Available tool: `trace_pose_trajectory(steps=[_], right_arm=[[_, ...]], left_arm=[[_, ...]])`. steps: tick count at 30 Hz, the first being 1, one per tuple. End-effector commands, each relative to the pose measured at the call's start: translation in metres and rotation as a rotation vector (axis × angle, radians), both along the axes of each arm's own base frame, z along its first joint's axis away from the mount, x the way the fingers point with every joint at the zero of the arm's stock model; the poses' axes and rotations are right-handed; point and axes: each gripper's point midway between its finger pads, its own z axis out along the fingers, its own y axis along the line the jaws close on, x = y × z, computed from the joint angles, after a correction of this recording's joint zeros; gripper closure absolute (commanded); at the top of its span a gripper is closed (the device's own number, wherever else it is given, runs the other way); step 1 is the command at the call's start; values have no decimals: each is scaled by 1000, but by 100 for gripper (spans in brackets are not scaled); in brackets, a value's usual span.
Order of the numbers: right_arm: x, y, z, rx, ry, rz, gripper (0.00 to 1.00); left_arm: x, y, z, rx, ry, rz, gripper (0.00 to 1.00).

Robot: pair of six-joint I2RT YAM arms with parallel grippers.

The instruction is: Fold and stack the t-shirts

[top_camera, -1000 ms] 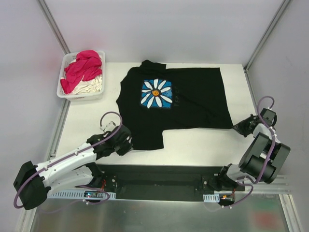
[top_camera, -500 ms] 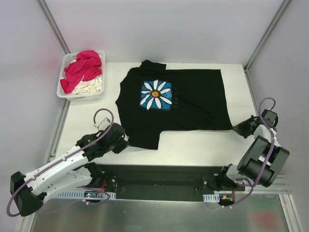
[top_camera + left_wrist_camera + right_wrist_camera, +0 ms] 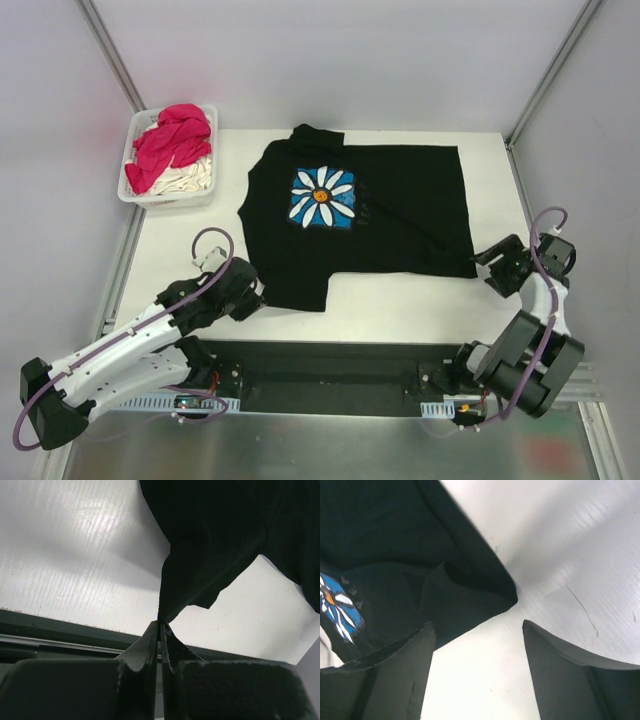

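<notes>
A black t-shirt with a white daisy print lies spread flat across the table. At the shirt's near left corner my left gripper is shut on a fold of the black cloth, which rises from between its fingertips. My right gripper stands open just off the shirt's near right corner, with only bare table between its fingers. A magenta-pink t-shirt and a cream one lie crumpled in the basket.
The white plastic basket stands at the back left corner of the table. A dark rail runs along the near edge between the arm bases. Metal frame posts rise at both back corners.
My right gripper has opened and let go of the shirt's near right corner, which now lies on the table. The left gripper drew its corner slightly to the left and stays shut.
</notes>
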Motion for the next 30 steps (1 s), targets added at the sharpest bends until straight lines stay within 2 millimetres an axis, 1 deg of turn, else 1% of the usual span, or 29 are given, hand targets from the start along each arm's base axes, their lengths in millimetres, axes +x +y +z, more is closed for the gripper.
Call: trace_pose_trajectory(steps=[1,3,5,9,11,12,14,15,18,21,24,28,29,30], right_arm=[[-3,12,25,-71,-121,80,23],[-10,15,14,-72,-89,62,21],[-16,18,1,-57,-51,55,21],[-24,21,-17,-23,11,43,22],[-26,19,-21,-31,26,37,23],[-26,18,-22,-37,27,40,25],[-23,17,-22,-42,16,44,27],[-22,17,-24,-37,19,46,30],[-16,15,-26,-39,5,47,35],[-10,12,-27,-44,-11,38,39],[-7,15,-30,-15,-18,33,40],[-4,14,-36,-25,-26,19,43],[-4,14,-39,-21,-19,19,44],[-3,15,-40,-12,-21,25,48]], left_arm=[[-4,11,-8,29,22,20,100],[-5,11,-8,33,23,20,100],[-4,11,-8,30,21,21,100],[-5,12,-8,24,15,28,100],[-5,13,-7,15,8,33,100],[-5,13,-7,12,6,34,100],[-6,14,-9,7,9,39,100],[-7,13,-9,6,10,37,100],[-7,13,-9,2,11,39,100],[-7,13,-9,3,11,37,100],[-6,13,-7,2,5,39,100],[-6,13,-8,3,9,41,100],[-6,13,-8,5,9,42,100],[-6,13,-8,4,8,42,100]])
